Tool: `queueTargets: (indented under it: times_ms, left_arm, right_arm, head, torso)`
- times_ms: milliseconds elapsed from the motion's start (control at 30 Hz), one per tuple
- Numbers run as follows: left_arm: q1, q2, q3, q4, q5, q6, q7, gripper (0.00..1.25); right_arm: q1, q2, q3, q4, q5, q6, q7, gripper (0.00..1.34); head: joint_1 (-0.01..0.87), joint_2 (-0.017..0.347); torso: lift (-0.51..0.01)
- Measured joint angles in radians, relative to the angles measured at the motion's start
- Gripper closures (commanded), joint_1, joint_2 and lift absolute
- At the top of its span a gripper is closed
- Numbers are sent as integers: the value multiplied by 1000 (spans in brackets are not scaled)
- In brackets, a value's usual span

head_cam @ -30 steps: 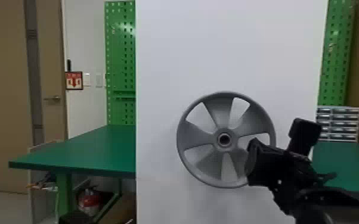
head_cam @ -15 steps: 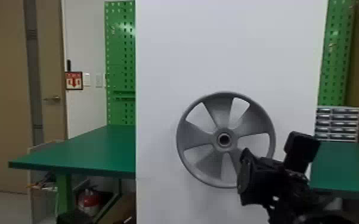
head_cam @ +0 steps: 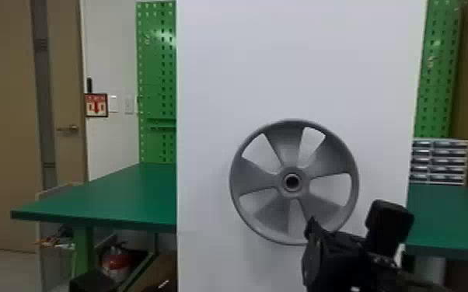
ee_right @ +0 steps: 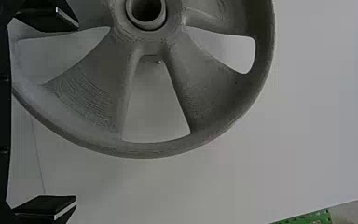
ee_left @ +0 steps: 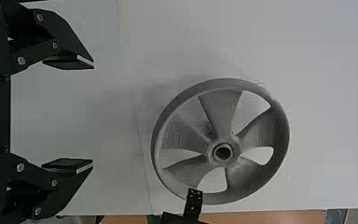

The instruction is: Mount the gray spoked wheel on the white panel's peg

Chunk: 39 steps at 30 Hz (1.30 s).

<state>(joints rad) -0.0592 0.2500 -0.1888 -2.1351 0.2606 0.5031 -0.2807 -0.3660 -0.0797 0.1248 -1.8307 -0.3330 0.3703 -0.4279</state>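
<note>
The gray spoked wheel (head_cam: 256, 176) is seen upright against the white panel (head_cam: 283, 58). The right hand (head_cam: 310, 248) is spread wide and the left hand (ee_left: 93, 114) partly open, nothing gripped.

1 whl (head_cam: 292, 169) w/ 5 spokes (head_cam: 283, 145), 1 pnl (head_cam: 303, 62)
</note>
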Motion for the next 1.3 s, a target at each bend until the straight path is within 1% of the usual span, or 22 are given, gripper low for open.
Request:
queueTargets:
  times_ms: [233, 400, 500, 633, 733, 967, 1133, 1200, 1300]
  left_arm:
    - [1, 0, 1, 0, 3, 0, 0, 496]
    - [1, 0, 2, 0, 3, 0, 0, 498]
    - [1, -1, 2, 0, 3, 0, 0, 498]
    - [0, -4, 2, 0, 2, 0, 0, 496]
    - [-1, -6, 2, 1, 2, 0, 0, 496]
    - [1, -10, 4, 1, 2, -3, 0, 496]
    - [2, -13, 7, 1, 2, -8, 0, 496]
    - [3, -13, 7, 1, 2, -9, 0, 496]
    - [3, -15, 8, 1, 2, -11, 0, 496]
  right_arm:
    - [49, -7, 12, -2, -3, -37, 0, 5]
    - [97, -21, 28, -5, -4, -87, 0, 5]
    - [127, -30, 41, -5, 10, -123, 1, 5]
    - [168, -43, 59, 19, 28, -188, 22, 5]
    - [198, -47, 62, 58, 42, -242, 66, 5]
    - [254, -44, 57, 161, 75, -359, 140, 5]
    - [288, -24, 41, 260, 112, -476, 229, 5]
    - [295, -13, 33, 312, 133, -534, 273, 5]
    - [303, 4, 19, 385, 158, -608, 321, 5]
  head:
    - [123, -8]
    - [123, -8]
    - [123, -8]
    - [123, -8]
    - [123, -8]
    - [123, -8]
    - [123, -8]
    - [123, -8]
    - [123, -8]
  torso:
    - [-402]
    - [-402]
    - [-402]
    - [-402]
    - [-402]
    - [-402]
    - [-402]
    - [-402]
    - [-402]
